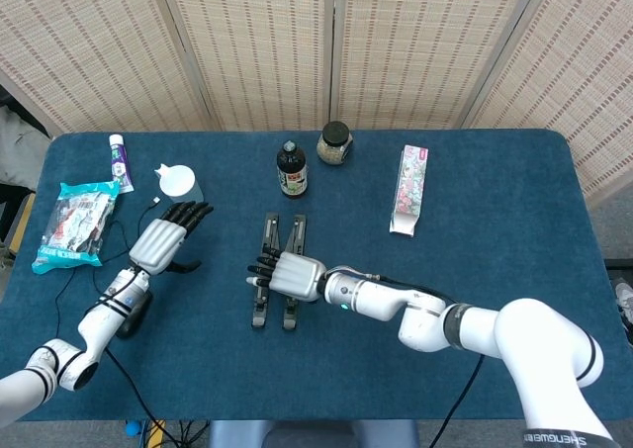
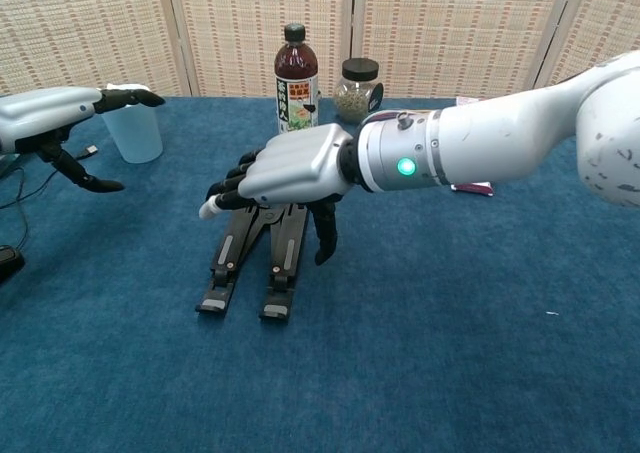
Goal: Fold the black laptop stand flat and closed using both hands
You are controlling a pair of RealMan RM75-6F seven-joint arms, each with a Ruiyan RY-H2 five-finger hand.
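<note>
Your right hand (image 1: 285,274) lies palm-down over the black laptop stand (image 1: 279,232) near the middle of the blue table (image 1: 495,191). Its fingers (image 2: 232,185) reach out across the stand's two legs toward your left, and its thumb (image 2: 326,235) points down just beside the right leg. The hand covers the stand's middle; from these views you cannot tell whether the fingers press the stand or only hover above it, and nothing is visibly gripped.

The stand's two legs lie close together, meeting at the far end and spreading slightly toward the near end, where its feet (image 2: 245,304) rest on the table.

Your left hand (image 1: 162,242) hangs well apart from the stand, on your left side, fingers extended and holding nothing, thumb hooked downward. It sits just beside the clear plastic cup (image 2: 132,131).

Behind the stand are a dark bottle (image 1: 291,169) and a lidded jar (image 1: 335,143); a floral carton (image 1: 409,189) lies farther right. A snack bag (image 1: 76,223), a tube (image 1: 120,161) and a black cable (image 1: 69,280) occupy the left edge.
</note>
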